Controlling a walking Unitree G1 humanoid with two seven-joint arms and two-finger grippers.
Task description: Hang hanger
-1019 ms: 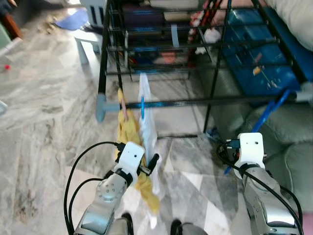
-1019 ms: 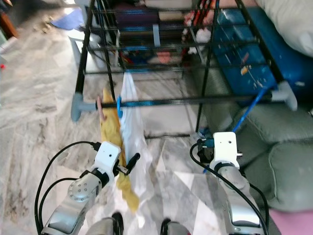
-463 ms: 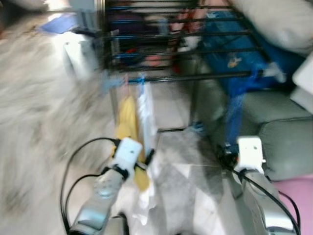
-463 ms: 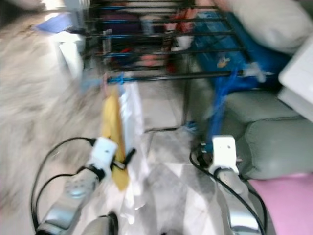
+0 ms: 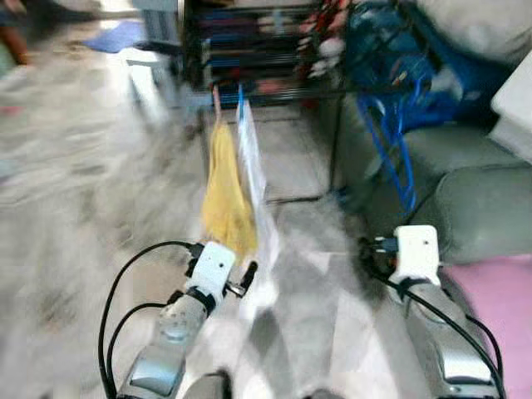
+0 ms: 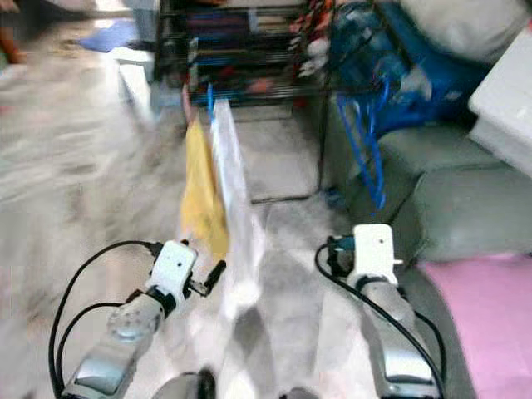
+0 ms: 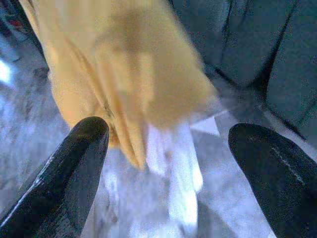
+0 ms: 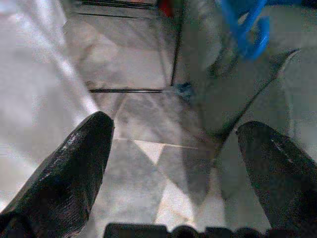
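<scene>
A yellow cloth point(image 5: 224, 199) and a white cloth point(image 5: 253, 179) hang side by side from the front rod of a black drying rack point(image 5: 274, 50), on a pink and a blue hook. The eye views are blurred. My left gripper point(image 7: 173, 139) is open just in front of the lower ends of the two cloths, and nothing lies between its fingers point(image 7: 79, 153). My right gripper point(image 8: 173, 134) is also open and holds nothing, well above the marble floor point(image 8: 148, 119). Blue hangers point(image 5: 391, 150) dangle from the rack's right end.
A grey-green sofa point(image 5: 474, 191) stands on the right, with a pink cover point(image 5: 499, 299) nearer to me and a white box point(image 5: 515, 100) above it. Shelves with clutter stand behind the rack. Open marble floor point(image 5: 75, 191) spreads to the left.
The whole picture has shifted and blurred, so the camera has moved; the rack now sits higher and farther off. Both grippers have stayed open and empty.
</scene>
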